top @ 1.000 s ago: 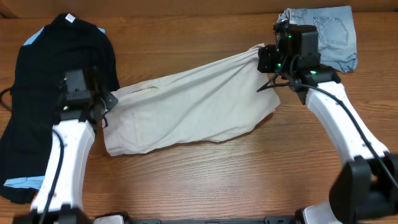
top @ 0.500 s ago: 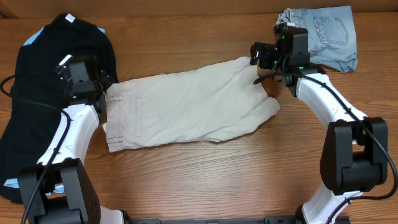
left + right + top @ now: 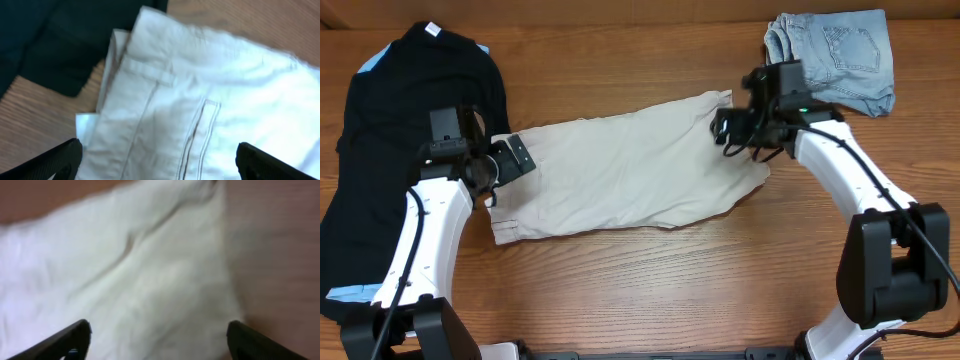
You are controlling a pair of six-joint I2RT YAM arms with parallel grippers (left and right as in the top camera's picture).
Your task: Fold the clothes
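The khaki shorts (image 3: 620, 175) lie spread flat across the centre of the overhead frame, while the left gripper (image 3: 159, 162) and right gripper (image 3: 159, 341) hover wide apart and empty over opposite ends, so folding appears largely outstanding.

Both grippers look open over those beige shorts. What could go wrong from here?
1. The left gripper is at the waistband, right beside the black T-shirt; it might pinch that shirt too.
2. The khaki shorts are wrinkled near the right gripper, so a fold could trap creases.
3. That gripper is close to the denim shorts and might nudge them.
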